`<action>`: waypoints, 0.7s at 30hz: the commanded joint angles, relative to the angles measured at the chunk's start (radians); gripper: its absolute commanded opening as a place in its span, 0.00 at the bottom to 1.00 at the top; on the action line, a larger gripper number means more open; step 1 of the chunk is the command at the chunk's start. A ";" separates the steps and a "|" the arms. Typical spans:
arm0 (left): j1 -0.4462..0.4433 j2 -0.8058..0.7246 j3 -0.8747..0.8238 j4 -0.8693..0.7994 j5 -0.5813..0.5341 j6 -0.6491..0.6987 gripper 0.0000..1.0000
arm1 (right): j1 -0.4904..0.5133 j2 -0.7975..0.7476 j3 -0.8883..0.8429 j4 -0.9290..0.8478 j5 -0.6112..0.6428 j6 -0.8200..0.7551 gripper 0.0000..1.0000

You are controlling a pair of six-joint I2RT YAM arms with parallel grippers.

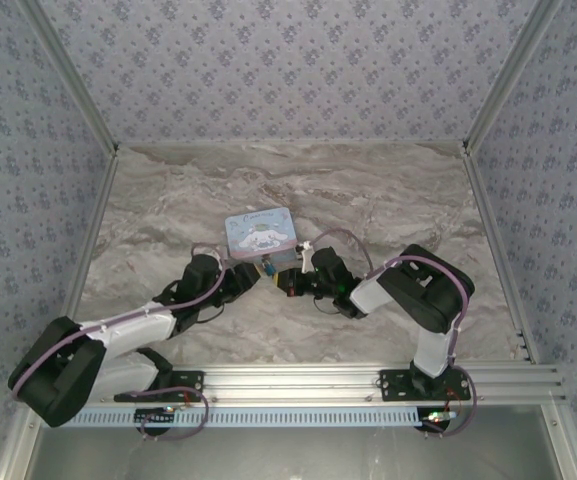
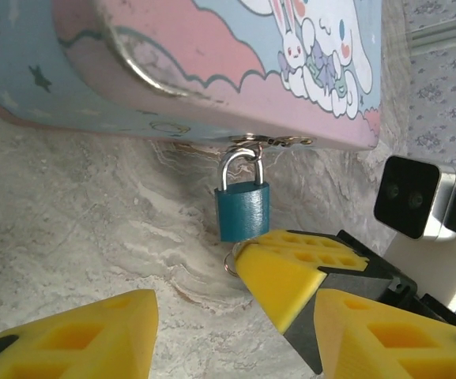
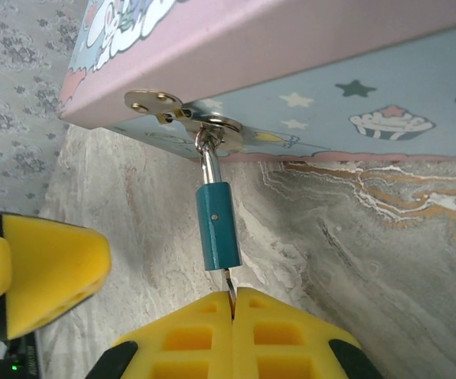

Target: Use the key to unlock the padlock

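Observation:
The tiny blue-teal padlock (image 2: pixel 242 210) hangs by its thin shackle (image 2: pixel 239 166) from the hasp (image 3: pixel 172 110) on the tin's front edge, its body (image 3: pixel 217 225) clear of the table. My right gripper (image 3: pixel 233 304) is shut on the slim metal key (image 3: pixel 229 283), whose tip reaches the padlock's bottom. The key ring (image 2: pixel 231 262) peeks out beside a right finger (image 2: pixel 291 268). My left gripper (image 2: pixel 228 347) stands open just short of the padlock, touching nothing. From above, the padlock (image 1: pixel 269 266) sits between the left gripper (image 1: pixel 252 276) and the right gripper (image 1: pixel 287 279).
The light-blue and pink cartoon tin box (image 1: pixel 260 232) lies closed on the marble table (image 1: pixel 388 190), right behind both grippers. Patterned walls and aluminium rails (image 1: pixel 318 378) enclose the table. The right wrist's camera housing (image 2: pixel 417 197) sits close to my left fingers.

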 commanded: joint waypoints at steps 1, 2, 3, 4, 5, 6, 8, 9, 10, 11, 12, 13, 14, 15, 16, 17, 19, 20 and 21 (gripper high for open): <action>0.004 -0.005 -0.002 0.097 0.002 -0.036 0.53 | 0.006 -0.020 0.023 -0.012 -0.019 0.111 0.00; 0.005 0.003 -0.001 0.110 0.007 -0.040 0.52 | 0.006 -0.023 0.025 -0.022 -0.020 0.128 0.00; 0.005 0.012 -0.001 0.122 0.010 -0.045 0.52 | 0.006 -0.024 0.026 -0.030 -0.019 0.143 0.00; 0.005 0.025 -0.001 0.138 0.012 -0.050 0.51 | 0.006 -0.027 0.028 -0.035 -0.020 0.158 0.00; 0.005 0.040 0.001 0.155 0.016 -0.055 0.51 | 0.005 -0.028 0.029 -0.033 -0.023 0.169 0.00; 0.005 0.056 0.004 0.169 0.021 -0.059 0.50 | 0.005 -0.028 0.030 -0.033 -0.026 0.181 0.00; 0.005 0.091 0.010 0.205 0.032 -0.066 0.48 | 0.003 -0.027 0.035 -0.039 -0.032 0.206 0.00; 0.005 0.112 0.014 0.224 0.035 -0.070 0.47 | 0.002 -0.027 0.037 -0.040 -0.035 0.214 0.00; 0.004 0.131 0.016 0.243 0.037 -0.074 0.46 | 0.002 -0.026 0.037 -0.043 -0.036 0.227 0.00; 0.005 0.148 0.019 0.259 0.035 -0.079 0.45 | 0.002 -0.025 0.037 -0.042 -0.037 0.239 0.00; 0.005 0.163 0.019 0.275 0.030 -0.084 0.44 | 0.001 -0.024 0.037 -0.041 -0.039 0.245 0.00; 0.004 0.178 0.018 0.298 0.024 -0.087 0.44 | -0.001 -0.024 0.039 -0.040 -0.040 0.249 0.00; 0.005 0.194 0.018 0.319 0.021 -0.089 0.43 | 0.000 -0.025 0.038 -0.036 -0.042 0.252 0.00; 0.004 0.204 0.018 0.330 0.017 -0.089 0.42 | -0.002 -0.026 0.038 -0.034 -0.042 0.253 0.00; 0.004 0.218 0.019 0.344 0.017 -0.089 0.42 | -0.002 -0.026 0.039 -0.034 -0.043 0.254 0.00; 0.005 0.228 0.022 0.354 0.017 -0.088 0.42 | -0.001 -0.027 0.040 -0.033 -0.044 0.258 0.00; 0.004 0.248 0.025 0.370 0.020 -0.089 0.41 | -0.002 -0.027 0.041 -0.034 -0.043 0.261 0.00; 0.005 0.260 0.027 0.380 0.023 -0.090 0.41 | -0.001 -0.028 0.042 -0.034 -0.042 0.263 0.00; 0.004 0.268 0.029 0.389 0.024 -0.092 0.40 | -0.001 -0.027 0.043 -0.035 -0.043 0.263 0.00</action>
